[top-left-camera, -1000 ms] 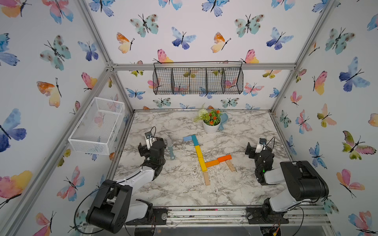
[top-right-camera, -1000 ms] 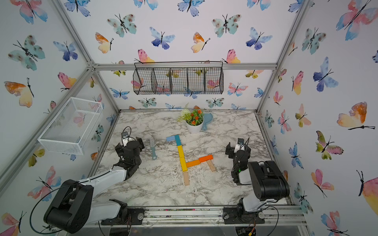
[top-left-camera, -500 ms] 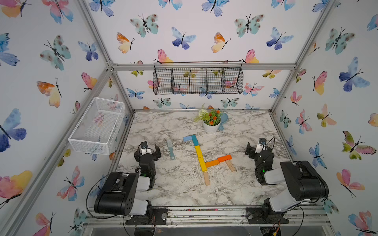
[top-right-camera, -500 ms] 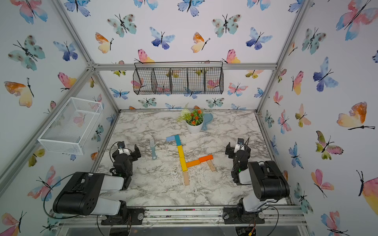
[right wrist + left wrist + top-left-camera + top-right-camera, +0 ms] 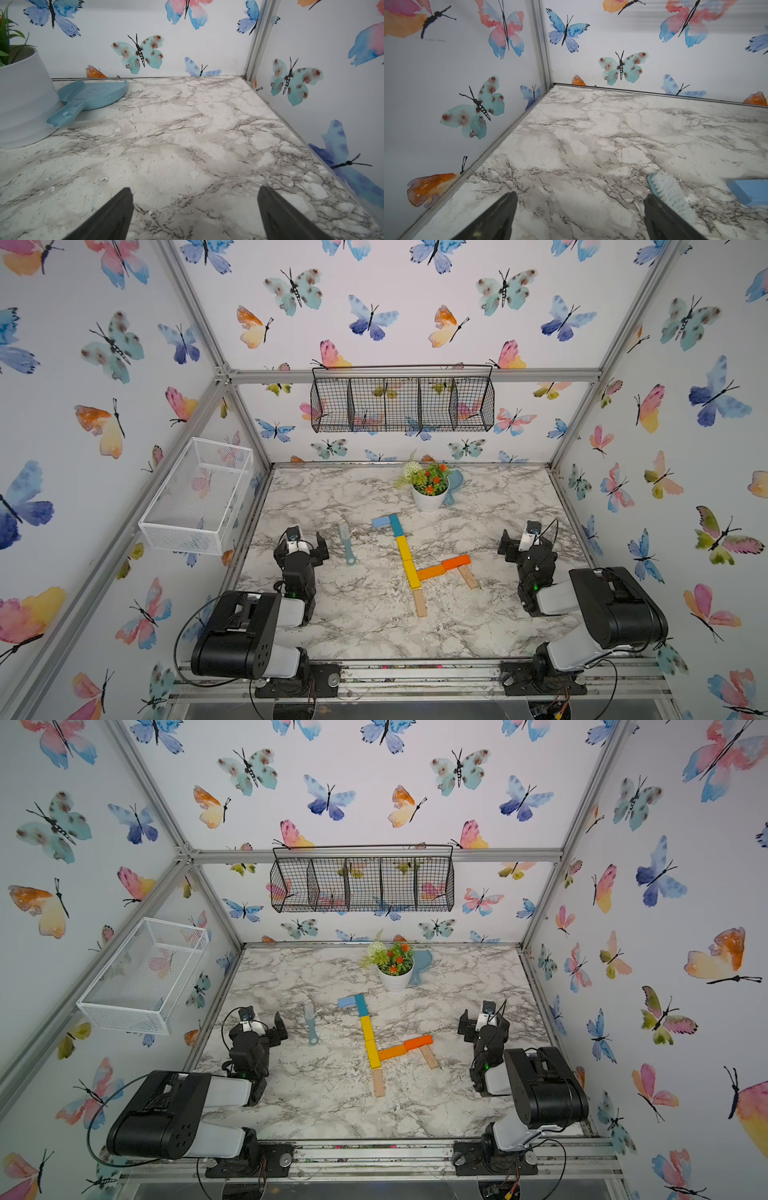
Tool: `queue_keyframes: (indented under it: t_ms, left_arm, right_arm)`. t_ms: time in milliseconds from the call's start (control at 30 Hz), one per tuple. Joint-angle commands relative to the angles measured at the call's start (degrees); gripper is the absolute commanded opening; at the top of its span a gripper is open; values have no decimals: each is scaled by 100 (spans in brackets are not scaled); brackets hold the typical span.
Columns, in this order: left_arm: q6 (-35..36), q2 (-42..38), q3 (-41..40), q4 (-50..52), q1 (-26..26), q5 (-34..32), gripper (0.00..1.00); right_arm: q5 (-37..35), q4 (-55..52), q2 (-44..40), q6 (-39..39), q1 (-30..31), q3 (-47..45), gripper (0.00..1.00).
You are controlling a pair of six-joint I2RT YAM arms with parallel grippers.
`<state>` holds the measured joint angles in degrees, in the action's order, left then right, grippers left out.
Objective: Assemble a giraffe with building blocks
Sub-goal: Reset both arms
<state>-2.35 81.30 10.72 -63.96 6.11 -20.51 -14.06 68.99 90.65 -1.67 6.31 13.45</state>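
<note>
The giraffe lies flat mid-table in both top views. It has a light-blue head [image 5: 381, 521] [image 5: 346, 1002], a teal neck bar [image 5: 396, 525], two yellow bars [image 5: 403, 547] [image 5: 410, 574], two orange body bars [image 5: 432, 571] [image 5: 456, 561] and two plain-wood legs [image 5: 419, 602] [image 5: 468, 577]. My left gripper [image 5: 303, 545] [image 5: 264, 1025] [image 5: 579, 199] rests open and empty at the left, well clear of these building blocks. The head's end [image 5: 749, 191] shows in the left wrist view. At the right, my right gripper [image 5: 521, 545] [image 5: 482, 1025] [image 5: 194, 195] is open over bare marble.
A pale-teal brush [image 5: 345, 541] [image 5: 668, 187] lies just beside the left gripper's finger. A white plant pot [image 5: 430, 497] [image 5: 22, 99] and a blue dustpan [image 5: 454, 485] [image 5: 91, 97] stand at the back. A black wire basket [image 5: 402, 404] and a white one [image 5: 199, 489] hang on the walls.
My left arm has folded back over its base, with its gripper staying open near the brush. The right arm and the blocks have not moved.
</note>
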Motion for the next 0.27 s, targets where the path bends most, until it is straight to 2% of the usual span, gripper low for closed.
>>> queue_keyframes:
  t_ms: [0,233]
  left_arm:
    - [-24,-61,10,30,-22,116,98]
    - [-26,-72,18,37,-49,175,98]
  right_arm:
    - [54,47,-30,-9,-6,61,98]
    - [62,54,-30,-9,-7,61,98]
